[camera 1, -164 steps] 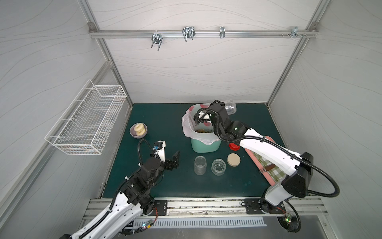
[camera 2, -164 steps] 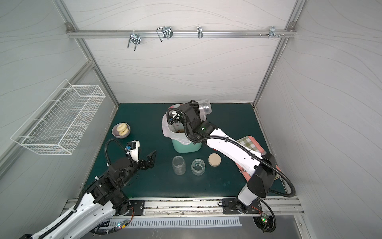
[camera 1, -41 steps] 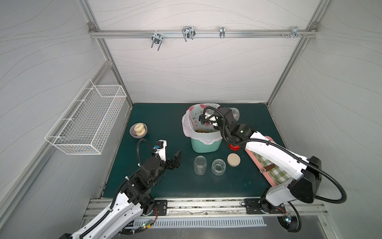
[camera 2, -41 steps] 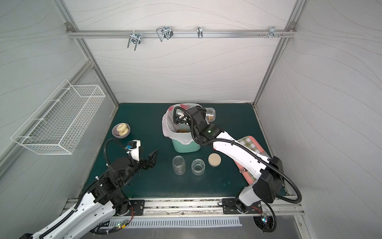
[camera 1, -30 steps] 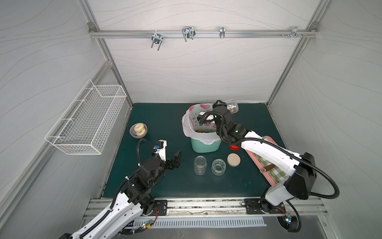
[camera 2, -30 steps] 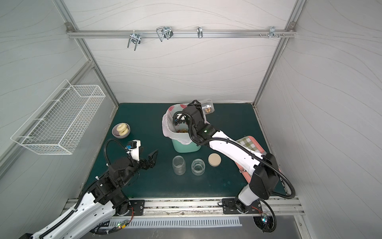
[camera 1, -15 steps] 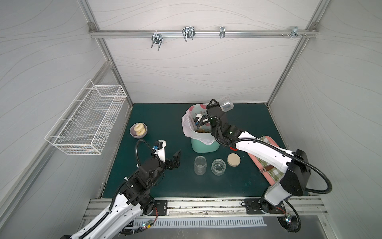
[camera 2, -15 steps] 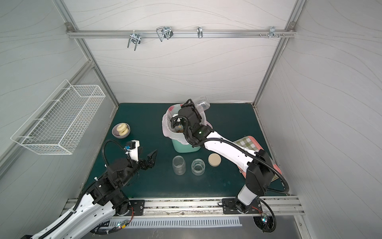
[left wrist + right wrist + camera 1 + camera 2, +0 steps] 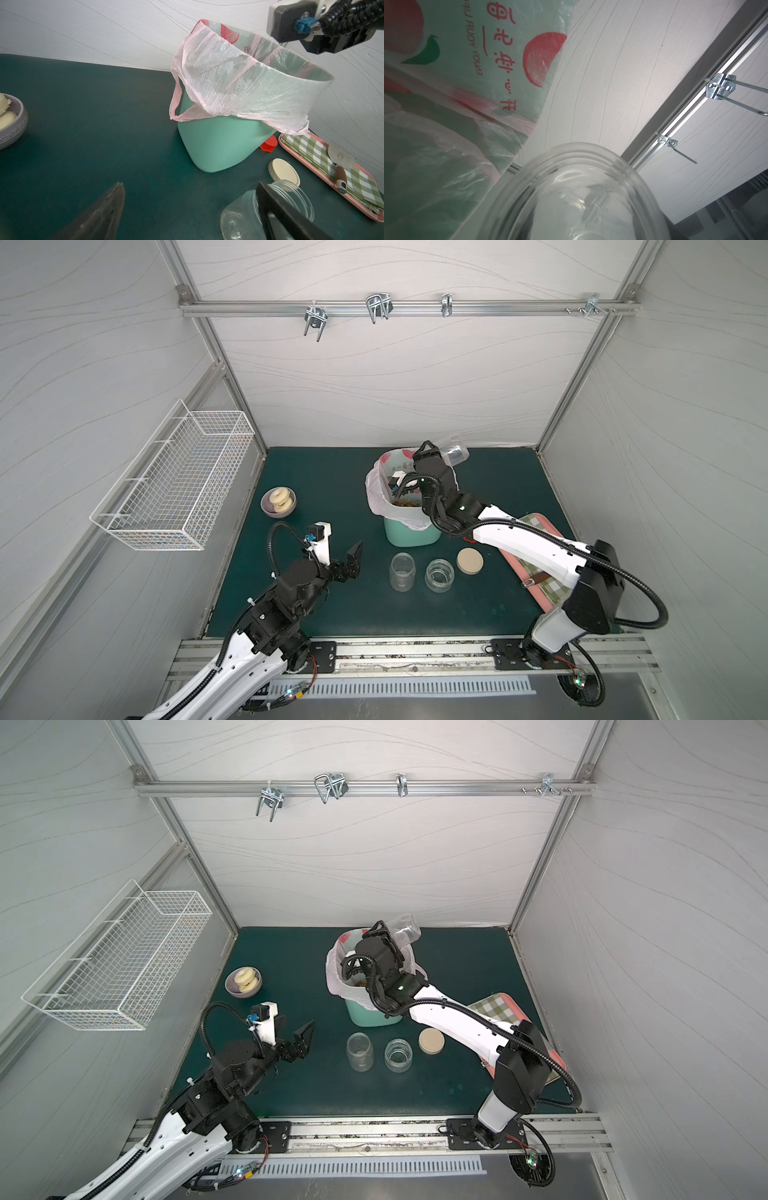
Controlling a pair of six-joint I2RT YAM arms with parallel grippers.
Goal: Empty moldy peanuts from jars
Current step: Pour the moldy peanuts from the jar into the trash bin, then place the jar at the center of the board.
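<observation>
Nearest, the left end effector point(image 9: 296, 1029) hovers over the green surface point(image 9: 332, 614) with its fingers spread wide, gripping nothing. Just past it a tall clear jar point(image 9: 402, 572) and a squat jar point(image 9: 439, 575) stand side by side, both open-mouthed, with a beige lid point(image 9: 470, 561) lying flat beside the squat one. Behind them stands the mint-green bin point(image 9: 411, 533), lined with a pink bag point(image 9: 228, 87), a red lid point(image 9: 268, 144) at its foot and the moldy peanuts point(image 9: 405, 502) heaped inside. Over its far rim the right end effector point(image 9: 385, 936) pinches a third jar point(image 9: 454, 454), tipped on its side. A bowl point(image 9: 279, 514) of pastries sits far left.
</observation>
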